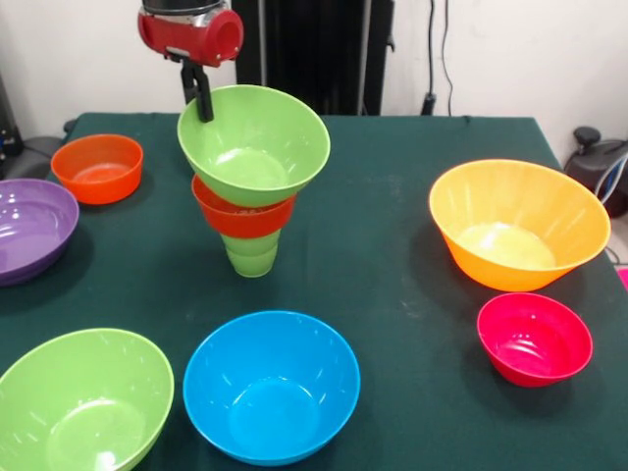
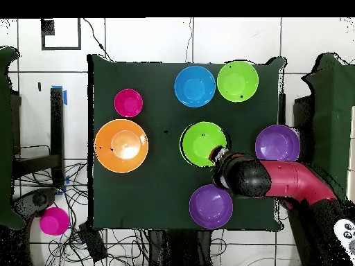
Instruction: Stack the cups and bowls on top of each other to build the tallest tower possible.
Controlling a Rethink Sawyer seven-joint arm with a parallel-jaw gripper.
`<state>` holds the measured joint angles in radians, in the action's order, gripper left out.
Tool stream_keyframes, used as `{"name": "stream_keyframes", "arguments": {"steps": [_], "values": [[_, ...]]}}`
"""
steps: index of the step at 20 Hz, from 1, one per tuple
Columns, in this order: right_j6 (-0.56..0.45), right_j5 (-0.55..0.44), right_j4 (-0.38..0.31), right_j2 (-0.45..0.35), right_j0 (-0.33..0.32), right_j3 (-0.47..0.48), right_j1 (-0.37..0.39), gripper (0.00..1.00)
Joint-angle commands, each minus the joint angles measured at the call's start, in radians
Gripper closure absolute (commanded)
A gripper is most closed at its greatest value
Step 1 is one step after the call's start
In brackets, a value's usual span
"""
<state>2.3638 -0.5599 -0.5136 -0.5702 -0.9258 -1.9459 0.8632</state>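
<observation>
Gripper (image 1: 204, 106) pinches the rim of the lime-green bowl (image 1: 253, 144) topping the tower (image 1: 245, 211) mid-table; the bowl sits tilted, so releasing carelessly could topple the slim cup (image 1: 251, 257) base

Reaches down from above, red wrist housing (image 1: 191, 32) level, black gripper (image 1: 200, 96) hanging vertical; finger spread unreadable. Red arm (image 2: 291, 181) stretches across, seen from overhead.

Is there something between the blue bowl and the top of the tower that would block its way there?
Nothing visible blocks it. Bare table lies between the blue bowl and the tower. Only the gripper, at the top green bowl's far rim, is close.
</observation>
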Motion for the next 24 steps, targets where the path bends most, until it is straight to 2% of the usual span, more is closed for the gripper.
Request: {"name": "stream_keyframes", "arguments": {"steps": [1, 5, 16, 24], "values": [[-0.142, -0.019, -0.031, -0.036, 0.005, 0.024, -0.031, 1.0], [-0.184, -0.041, -0.033, -0.05, -0.016, 0.046, -0.049, 1.0], [-0.205, -0.019, -0.064, -0.064, -0.034, 0.077, -0.082, 1.0], [-0.153, -0.015, -0.053, -0.044, -0.012, 0.067, -0.071, 1.0]]}}
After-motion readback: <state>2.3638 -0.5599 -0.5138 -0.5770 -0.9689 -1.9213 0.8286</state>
